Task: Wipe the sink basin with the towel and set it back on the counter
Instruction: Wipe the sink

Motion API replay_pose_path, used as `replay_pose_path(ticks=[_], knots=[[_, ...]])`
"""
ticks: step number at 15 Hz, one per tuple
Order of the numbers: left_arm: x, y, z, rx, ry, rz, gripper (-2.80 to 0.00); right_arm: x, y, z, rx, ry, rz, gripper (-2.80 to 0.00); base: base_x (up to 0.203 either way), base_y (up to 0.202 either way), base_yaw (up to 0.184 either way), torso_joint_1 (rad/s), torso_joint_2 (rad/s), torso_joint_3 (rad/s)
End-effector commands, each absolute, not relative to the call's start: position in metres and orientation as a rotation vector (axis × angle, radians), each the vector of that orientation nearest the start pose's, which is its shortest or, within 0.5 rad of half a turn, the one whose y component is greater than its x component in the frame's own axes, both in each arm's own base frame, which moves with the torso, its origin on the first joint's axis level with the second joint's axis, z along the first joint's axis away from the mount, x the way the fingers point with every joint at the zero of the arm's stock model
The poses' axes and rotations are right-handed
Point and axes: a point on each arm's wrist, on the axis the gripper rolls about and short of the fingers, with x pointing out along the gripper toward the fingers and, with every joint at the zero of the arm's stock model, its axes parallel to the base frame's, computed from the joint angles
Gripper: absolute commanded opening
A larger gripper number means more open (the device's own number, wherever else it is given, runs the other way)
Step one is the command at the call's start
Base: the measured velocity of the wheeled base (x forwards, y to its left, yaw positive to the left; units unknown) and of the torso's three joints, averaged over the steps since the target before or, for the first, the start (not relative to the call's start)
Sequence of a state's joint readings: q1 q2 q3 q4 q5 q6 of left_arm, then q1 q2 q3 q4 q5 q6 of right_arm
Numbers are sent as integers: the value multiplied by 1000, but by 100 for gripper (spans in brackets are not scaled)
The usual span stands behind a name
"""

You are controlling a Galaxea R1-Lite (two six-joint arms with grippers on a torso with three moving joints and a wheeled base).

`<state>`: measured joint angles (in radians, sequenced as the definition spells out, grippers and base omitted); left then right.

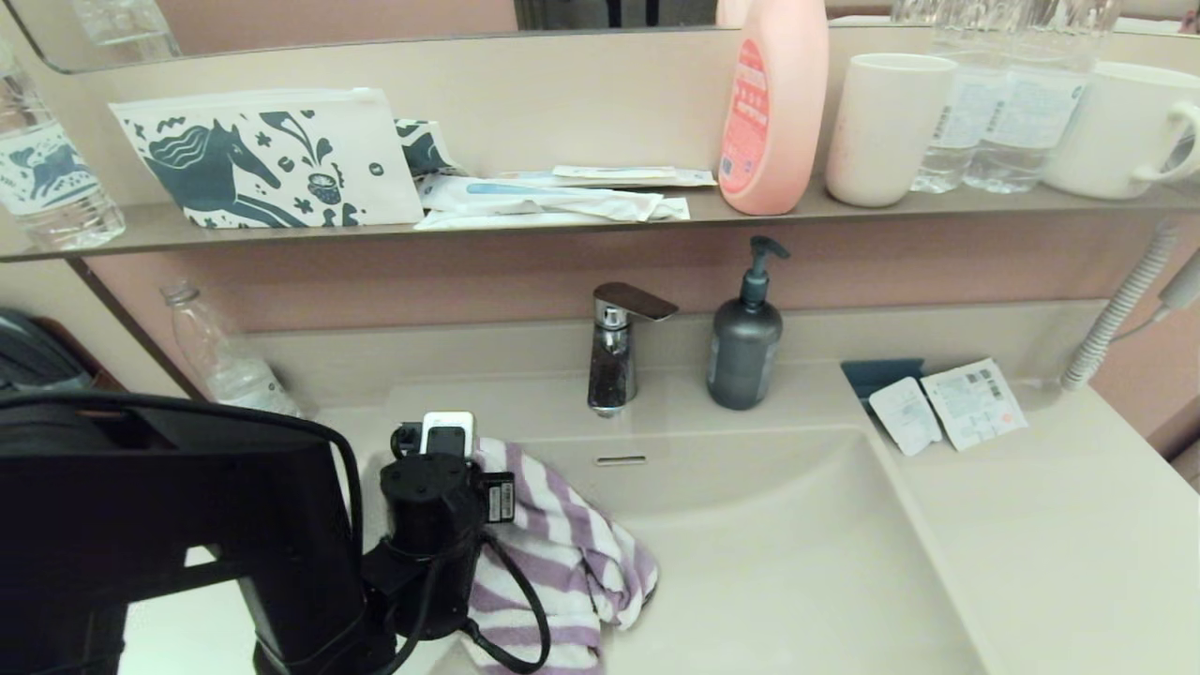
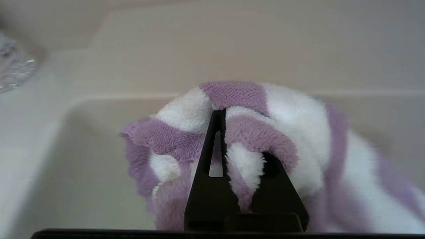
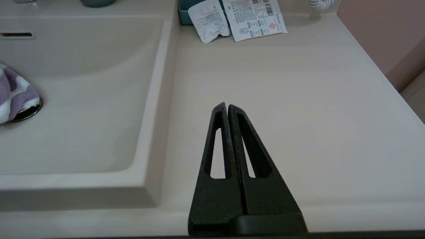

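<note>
The lilac-and-white striped towel (image 1: 562, 544) lies bunched in the left part of the beige sink basin (image 1: 797, 562), below the overflow slot (image 1: 621, 459). In the left wrist view my left gripper (image 2: 240, 139) is shut on a fold of the towel (image 2: 292, 113), and pile covers one finger. In the head view the wrist hides those fingers. The right wrist view shows the towel's edge (image 3: 13, 89) over part of the chrome drain plug (image 3: 28, 113). My right gripper (image 3: 227, 106) hangs shut and empty over the counter (image 3: 282, 99) right of the basin.
A faucet (image 1: 614, 347) and a grey soap dispenser (image 1: 745, 337) stand behind the basin. Sachets (image 1: 947, 408) lie at the counter's back right. A plastic bottle (image 1: 220, 356) stands back left. The wall shelf holds a horse pouch (image 1: 272, 159), a pink bottle (image 1: 773, 103) and cups.
</note>
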<state>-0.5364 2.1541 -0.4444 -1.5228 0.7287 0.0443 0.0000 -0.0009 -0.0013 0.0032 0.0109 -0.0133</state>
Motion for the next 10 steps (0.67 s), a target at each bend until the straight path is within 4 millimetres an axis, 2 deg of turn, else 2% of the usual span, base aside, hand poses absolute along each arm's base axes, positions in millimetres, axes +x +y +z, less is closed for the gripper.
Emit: replay_pose_path(ticks=[1,5,8,10], knots=[[279,-170,44,131,110,155,-280,-23,0,76,-14,1,12,-280,0,0,0,0,0,0],[288,-197,47,116,64,116,-280,-23,0,76,-14,1,12,-280,0,0,0,0,0,0],[284,-218,44,113,54,82,-280,-23,0,76,-14,1,11,-280,0,0,0,0,0,0],[281,-226,41,115,55,65,-280,-23,0,75,-14,3,12,-280,0,0,0,0,0,0]])
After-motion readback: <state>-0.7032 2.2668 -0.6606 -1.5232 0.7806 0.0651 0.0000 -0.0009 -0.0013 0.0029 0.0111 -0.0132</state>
